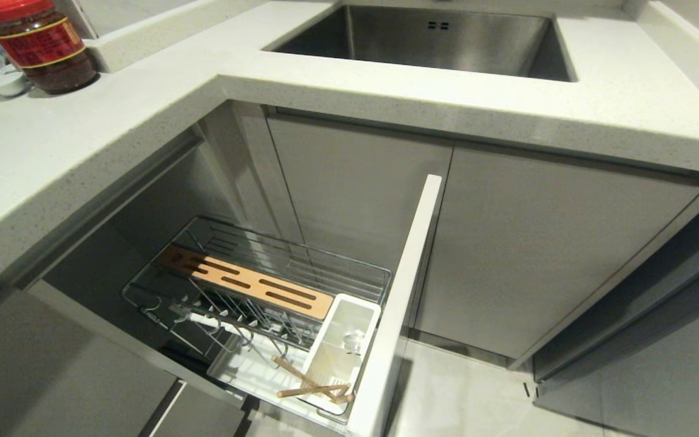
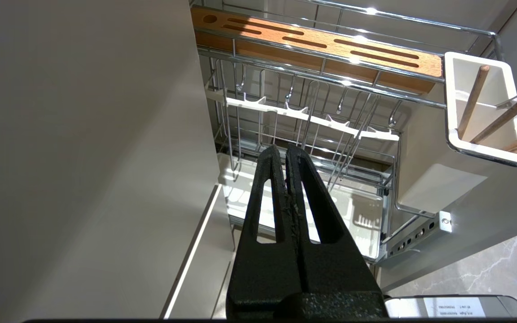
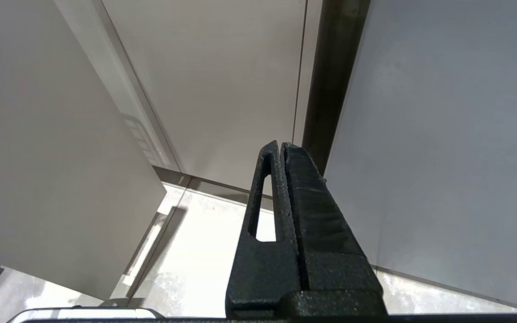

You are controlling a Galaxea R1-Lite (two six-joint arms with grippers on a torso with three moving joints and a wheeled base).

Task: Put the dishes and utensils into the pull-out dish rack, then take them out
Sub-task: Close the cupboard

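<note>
A pale kitchen counter (image 1: 143, 109) holds a red-labelled jar (image 1: 43, 45), writing unreadable. Ahead of the left gripper (image 2: 282, 150), pressed together, stands the rack (image 2: 312, 121) with chopsticks (image 2: 474, 101); the right gripper (image 3: 281, 146), pressed together, faces cabinet doors (image 3: 222, 80).

The scene is unevenly lit from overhead. Glare is seen on the chrome rack (image 2: 339, 49) wires and on the floor (image 3: 204, 251). The cabinet recess beneath the counter (image 1: 143, 121) is shadowed. Straight edges are bowed near the head view's borders. Focus is sharp throughout.
</note>
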